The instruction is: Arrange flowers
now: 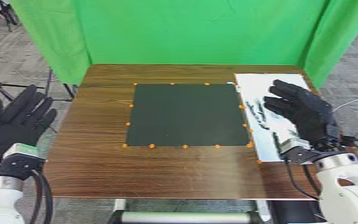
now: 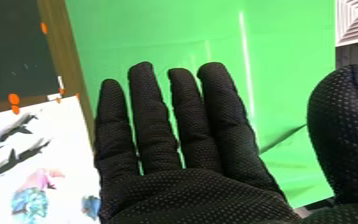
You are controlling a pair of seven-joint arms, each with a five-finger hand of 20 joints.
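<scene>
Right hand (image 1: 310, 117), straight-fingered, over white sheet's (image 1: 276, 131) edge

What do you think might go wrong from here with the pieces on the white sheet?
The right hand hovers over the white sheet, so lowering it could nudge the pieces there. The dark leafy pieces look slim and lie close together, so a grasp might miss one or catch two at once.

Brown table (image 1: 91, 172); green curtain (image 1: 193, 35); white sheet (image 1: 265, 150); pale-dotted black right hand (image 1: 312, 117)
</scene>
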